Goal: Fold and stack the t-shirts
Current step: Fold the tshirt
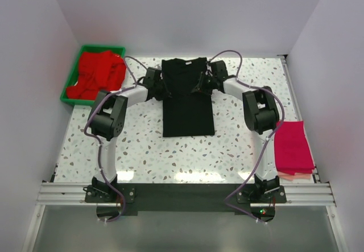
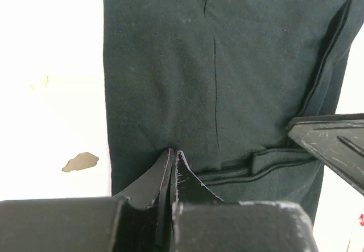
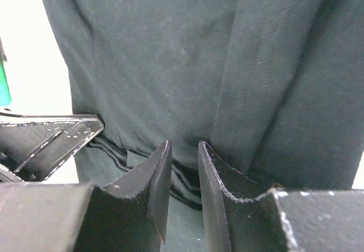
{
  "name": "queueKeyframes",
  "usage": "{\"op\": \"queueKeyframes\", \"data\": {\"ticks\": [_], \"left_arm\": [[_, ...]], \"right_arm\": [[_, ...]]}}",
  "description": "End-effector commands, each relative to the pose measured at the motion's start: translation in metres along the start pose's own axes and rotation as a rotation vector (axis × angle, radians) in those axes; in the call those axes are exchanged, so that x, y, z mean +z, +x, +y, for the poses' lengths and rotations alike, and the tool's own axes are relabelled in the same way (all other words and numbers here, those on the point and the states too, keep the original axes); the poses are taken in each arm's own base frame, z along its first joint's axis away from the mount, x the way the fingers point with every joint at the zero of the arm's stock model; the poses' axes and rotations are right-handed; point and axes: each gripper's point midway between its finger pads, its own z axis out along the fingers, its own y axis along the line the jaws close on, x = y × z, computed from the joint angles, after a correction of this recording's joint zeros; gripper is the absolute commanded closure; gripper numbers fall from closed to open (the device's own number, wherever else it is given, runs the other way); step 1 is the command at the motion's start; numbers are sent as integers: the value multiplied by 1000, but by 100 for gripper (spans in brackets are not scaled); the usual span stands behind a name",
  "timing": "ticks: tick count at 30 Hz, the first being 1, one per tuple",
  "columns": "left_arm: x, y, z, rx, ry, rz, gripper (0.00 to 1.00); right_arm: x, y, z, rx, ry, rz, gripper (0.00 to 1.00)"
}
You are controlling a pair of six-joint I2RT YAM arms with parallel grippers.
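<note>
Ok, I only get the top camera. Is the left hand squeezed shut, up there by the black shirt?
Observer: Yes. Its wrist camera shows the left hand shut, with its tips at the edge of the black t-shirt. I cannot tell whether any cloth is pinched.
Operator: And is the right hand shut too?
Observer: No. Its wrist camera shows the right hand with a narrow gap between its fingers, low over the same shirt.
</note>
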Motion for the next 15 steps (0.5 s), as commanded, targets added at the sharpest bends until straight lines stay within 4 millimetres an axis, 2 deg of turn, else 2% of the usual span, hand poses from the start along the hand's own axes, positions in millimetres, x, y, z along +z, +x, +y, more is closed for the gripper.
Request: {"op": "queueKeyframes", "data": {"ticks": [1, 5, 7, 9, 12, 13, 15], "left_arm": [[4, -4, 1, 17, -3, 4, 100], [-3, -17, -4, 26, 20, -24, 100], [-11, -29, -13, 34, 51, -48, 100], [-22, -44, -24, 54, 81, -84, 100], [-39, -63, -41, 96, 125, -138, 93], [-44, -69, -45, 115, 130, -155, 85], [-57, -78, -53, 135, 146, -188, 77]], "right_arm": [[-5, -12, 5, 8, -75, -24, 70], [-26, -35, 18, 8, -137, -81, 67], [-43, -52, 33, -14, -169, -124, 64], [-53, -58, 44, -30, -200, -134, 62], [-68, -62, 58, -40, -235, -154, 62], [-74, -61, 59, -36, -238, -160, 62], [-78, -57, 62, -30, -248, -167, 62]]}}
